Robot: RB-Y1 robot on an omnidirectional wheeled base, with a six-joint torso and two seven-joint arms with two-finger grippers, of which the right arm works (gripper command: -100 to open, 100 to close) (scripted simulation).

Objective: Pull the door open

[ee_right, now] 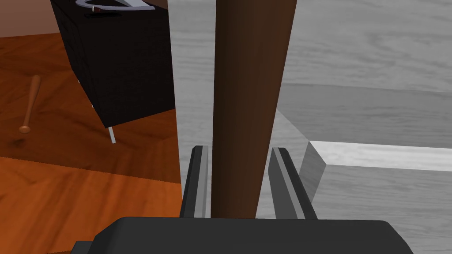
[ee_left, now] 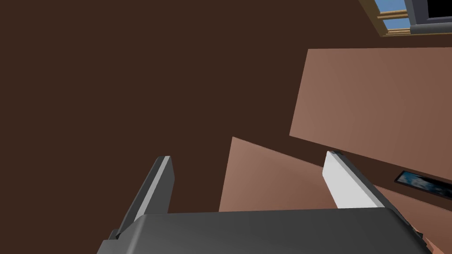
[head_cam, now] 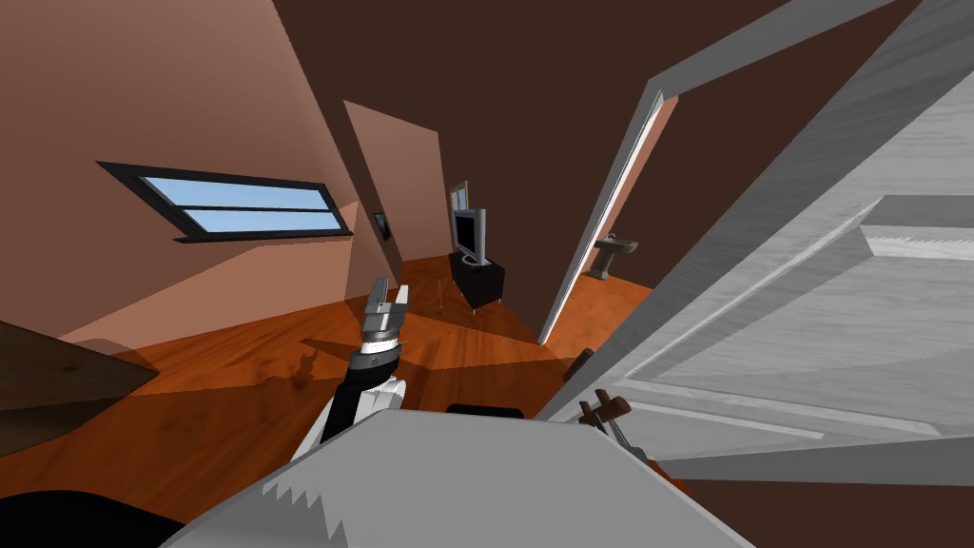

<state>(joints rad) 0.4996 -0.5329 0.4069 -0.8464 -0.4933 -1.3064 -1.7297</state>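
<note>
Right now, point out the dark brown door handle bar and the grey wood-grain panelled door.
dark brown door handle bar (ee_right: 249,88), right wrist view, middle of the shaft.
grey wood-grain panelled door (head_cam: 808,323), head view, flat panel face.

Left side: the left arm (head_cam: 354,404) extends forward from the shoulder, forearm dark, wrist collar grey and white. The left gripper (ee_left: 248,156) points ahead and upward, fingers spread wide and parallel.

Right side: the right gripper (ee_right: 239,148) sits low, close by the torso. Its two fingers are open on opposite sides of the brown handle (ee_right: 251,88), which runs straight out between them.
</note>
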